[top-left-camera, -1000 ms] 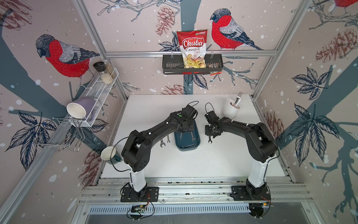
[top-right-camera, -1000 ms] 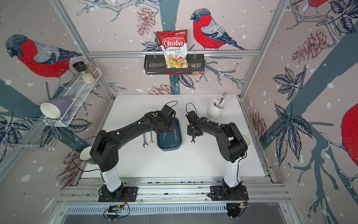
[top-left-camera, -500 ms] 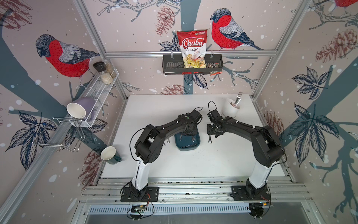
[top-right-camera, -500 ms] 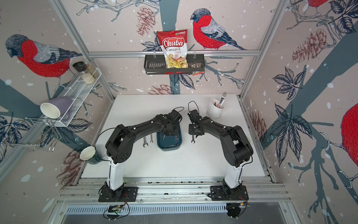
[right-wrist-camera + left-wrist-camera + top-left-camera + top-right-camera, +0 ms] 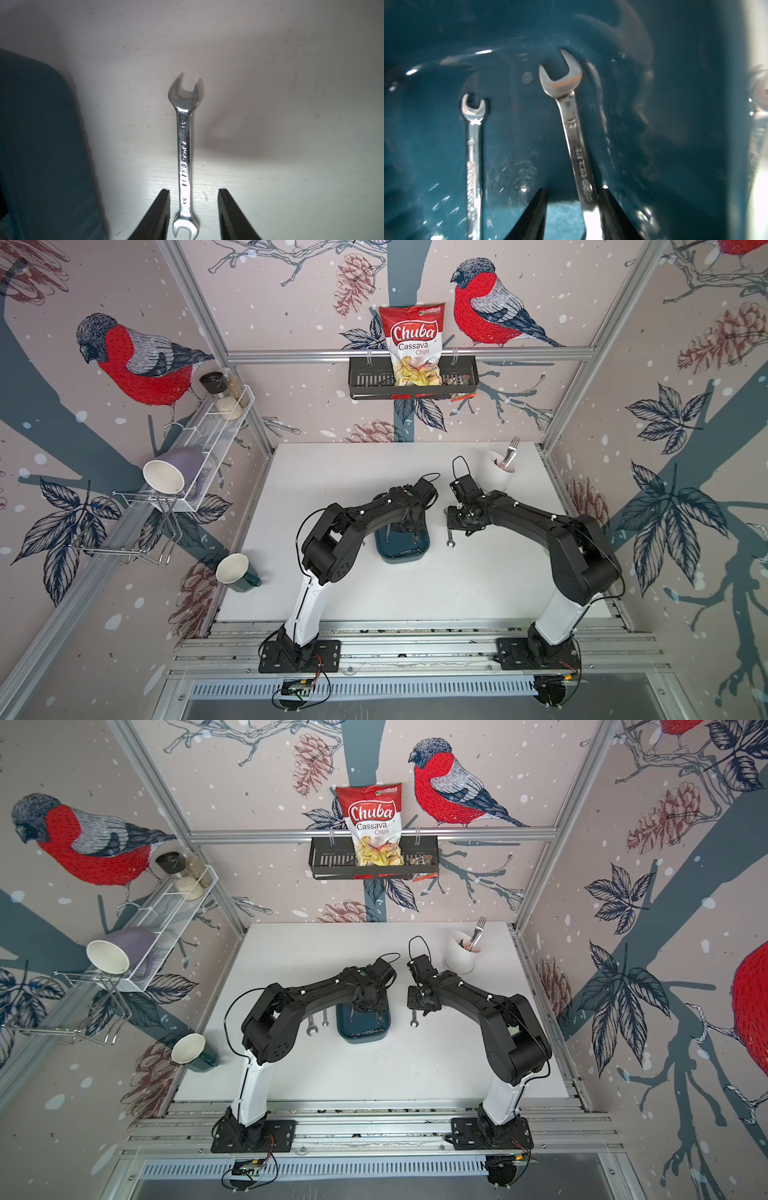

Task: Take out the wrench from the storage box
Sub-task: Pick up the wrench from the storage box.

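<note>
**Progress.** The task is judged to be partly done. Three wrenches lie on the counter [image 5: 415, 593] outside the storage box [image 5: 401, 549]. One wrench [image 5: 184, 145] lies just right of the box. A pair lies just left of it: the nearer left wrench [image 5: 311, 1028] and the farther left wrench [image 5: 325, 1017]. Two wrenches are not yet removed: the larger wrench [image 5: 572, 124] and the smaller wrench [image 5: 473, 145]. Both lie flat on the box floor, side by side and apart.

**Left end effector [image 5: 573, 193].** It is lowered into the box with its jaws partly open. The shaft of the larger wrench passes between them, close against one finger, with a clear gap to the other. No grip is established.

**Right end effector [image 5: 193, 192].** It hangs over the right-hand wrench on the counter. Its jaws are partly open and straddle the shaft without touching it. It holds nothing.
</note>
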You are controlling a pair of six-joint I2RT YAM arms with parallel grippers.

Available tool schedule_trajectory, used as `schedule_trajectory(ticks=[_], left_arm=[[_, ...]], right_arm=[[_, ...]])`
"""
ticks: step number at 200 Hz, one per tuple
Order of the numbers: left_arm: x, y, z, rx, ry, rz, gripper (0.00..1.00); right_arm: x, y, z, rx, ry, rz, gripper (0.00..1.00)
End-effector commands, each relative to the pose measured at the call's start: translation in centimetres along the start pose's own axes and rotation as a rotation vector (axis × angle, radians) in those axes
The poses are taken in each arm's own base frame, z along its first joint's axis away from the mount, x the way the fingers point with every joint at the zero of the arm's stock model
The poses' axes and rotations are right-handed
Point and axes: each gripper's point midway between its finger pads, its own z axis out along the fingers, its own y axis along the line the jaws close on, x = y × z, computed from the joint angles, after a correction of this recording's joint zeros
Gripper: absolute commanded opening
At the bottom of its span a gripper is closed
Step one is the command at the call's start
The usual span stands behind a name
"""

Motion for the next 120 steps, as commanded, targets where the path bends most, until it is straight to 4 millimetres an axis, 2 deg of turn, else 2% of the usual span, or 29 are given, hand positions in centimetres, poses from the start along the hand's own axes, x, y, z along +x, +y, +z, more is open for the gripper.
schedule_trajectory(ticks=[1, 52, 88, 120], left_arm=[[0.2, 1.3, 0.2, -0.056, 0.005, 0.010, 0.45], [0.6, 4.8, -0.4, -0.127, 0.011, 0.007, 0.38], [-0.3, 4.0, -0.8, -0.054, -0.013, 0.071, 0.37], [-1.5, 3.6, -0.4, -0.031, -0.036, 0.165, 0.36]], right_arm=[[-0.2, 0.2, -0.5, -0.013, -0.013, 0.014, 0.44], [-0.4, 0.1, -0.7, -0.017, -0.020, 0.023, 0.44], [-0.4, 0.1, -0.6, -0.020, -0.017, 0.023, 0.44], [-0.1, 0.0, -0.4, -0.018, -0.011, 0.023, 0.44]])
